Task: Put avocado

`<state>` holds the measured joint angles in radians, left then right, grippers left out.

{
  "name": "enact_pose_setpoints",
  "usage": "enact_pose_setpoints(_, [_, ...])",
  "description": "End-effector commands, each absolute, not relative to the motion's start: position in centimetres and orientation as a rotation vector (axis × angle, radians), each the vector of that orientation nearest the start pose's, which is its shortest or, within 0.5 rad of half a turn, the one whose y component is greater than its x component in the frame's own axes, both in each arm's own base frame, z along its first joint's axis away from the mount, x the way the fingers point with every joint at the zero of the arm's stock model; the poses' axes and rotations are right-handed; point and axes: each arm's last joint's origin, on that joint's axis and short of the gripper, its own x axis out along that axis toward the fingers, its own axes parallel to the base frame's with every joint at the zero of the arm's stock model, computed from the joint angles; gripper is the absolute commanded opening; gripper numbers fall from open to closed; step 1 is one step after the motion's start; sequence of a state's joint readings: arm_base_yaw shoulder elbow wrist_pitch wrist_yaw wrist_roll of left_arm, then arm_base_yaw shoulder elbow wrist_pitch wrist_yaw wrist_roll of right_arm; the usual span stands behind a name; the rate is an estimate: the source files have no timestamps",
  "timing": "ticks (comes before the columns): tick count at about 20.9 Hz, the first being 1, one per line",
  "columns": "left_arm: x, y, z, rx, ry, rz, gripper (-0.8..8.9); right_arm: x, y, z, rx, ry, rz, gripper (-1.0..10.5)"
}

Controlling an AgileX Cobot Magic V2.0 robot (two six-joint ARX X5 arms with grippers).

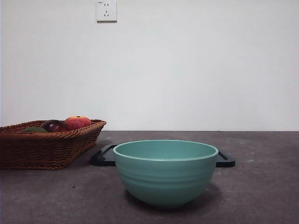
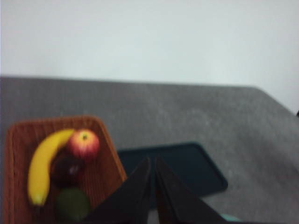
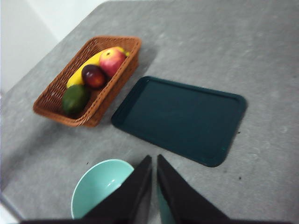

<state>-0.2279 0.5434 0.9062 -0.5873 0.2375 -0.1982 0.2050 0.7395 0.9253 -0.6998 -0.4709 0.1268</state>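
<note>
The avocado [image 3: 74,99] is a dull dark-green fruit lying at one end of a brown wicker basket [image 3: 50,95]. It also shows in the left wrist view [image 2: 72,204] and as a green top in the front view [image 1: 33,129]. My left gripper [image 2: 153,161] is shut and empty, high above the table near the basket [image 2: 107,154]. My right gripper [image 3: 154,159] is shut and empty, high above the teal bowl [image 3: 96,186]. Neither arm shows in the front view.
In the basket [image 1: 46,149] also lie a banana [image 3: 86,70], a dark maroon fruit [image 3: 93,76] and a red-orange fruit [image 3: 112,60]. A dark tray [image 3: 182,119] lies flat beside the basket. The teal bowl [image 1: 166,171] stands in front of the tray [image 1: 105,156].
</note>
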Motion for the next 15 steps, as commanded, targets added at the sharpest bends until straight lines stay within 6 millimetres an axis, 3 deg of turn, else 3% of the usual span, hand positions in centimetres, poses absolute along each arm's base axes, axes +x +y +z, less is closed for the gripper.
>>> enact_pose_setpoints(1, [9.2,-2.9,36.3,-0.16,0.291,-0.451,0.18,13.0,4.3,34.5,0.152,0.535,0.66,0.1])
enact_pose_setpoints(8, [9.9,-3.2,35.0,-0.161,0.453,-0.471,0.6,12.9,4.4,34.5,0.146,0.54,0.665,0.4])
enact_pose_setpoints(9, [10.0,-3.2,34.9,-0.161,0.459,-0.472,1.22,12.9,4.4,34.5,0.146,0.54,0.665,1.1])
enact_pose_setpoints(12, [10.0,-3.2,34.9,-0.162,0.464,-0.471,5.52,12.9,4.4,34.5,0.149,0.542,0.661,4.7])
enact_pose_setpoints(13, [10.0,-3.2,34.9,-0.162,0.463,-0.472,6.1,12.9,4.4,34.5,0.149,0.543,0.662,5.3])
enact_pose_setpoints(15, [10.0,-3.2,34.9,-0.163,0.462,-0.471,6.14,12.9,4.4,34.5,0.149,0.542,0.662,5.3])
